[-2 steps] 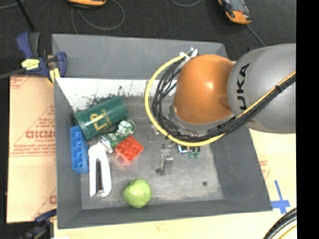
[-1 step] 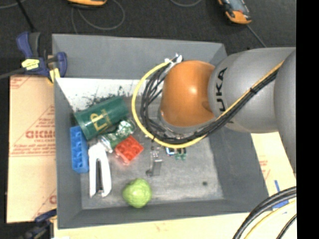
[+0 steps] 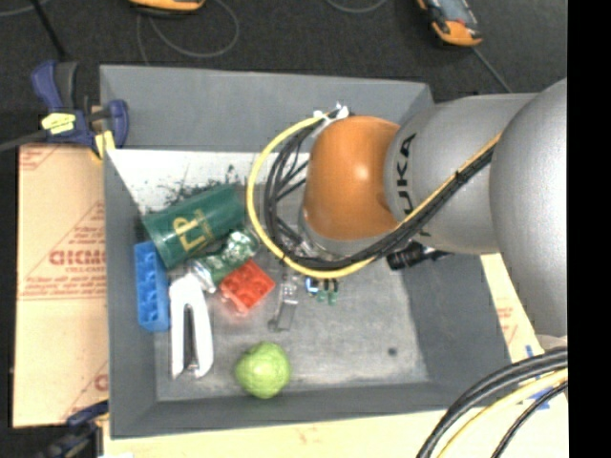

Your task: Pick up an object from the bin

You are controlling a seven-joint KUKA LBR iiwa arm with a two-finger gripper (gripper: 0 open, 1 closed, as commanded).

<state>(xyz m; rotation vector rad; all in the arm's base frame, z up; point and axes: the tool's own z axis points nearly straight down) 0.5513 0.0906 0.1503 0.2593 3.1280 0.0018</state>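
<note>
The red toy block (image 3: 246,286) sits just left of the gripper (image 3: 284,305), crumpled wrapper (image 3: 237,248) and dark green cup (image 3: 196,225) up-left of it, white clip (image 3: 189,330) and blue brick (image 3: 150,286) further left, green apple (image 3: 263,370) below-left, and honestly can't tell how open the gripper is or whether it's got anything.

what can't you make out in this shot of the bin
Camera view:
- Gripper: mostly under the orange cover of the arm; its state is unclear.
- Bin: back right floor hidden by the arm.
- Green cup: the print on its side is too small to read.
- Shiny scrap between cup and red block: too small to name.
</note>
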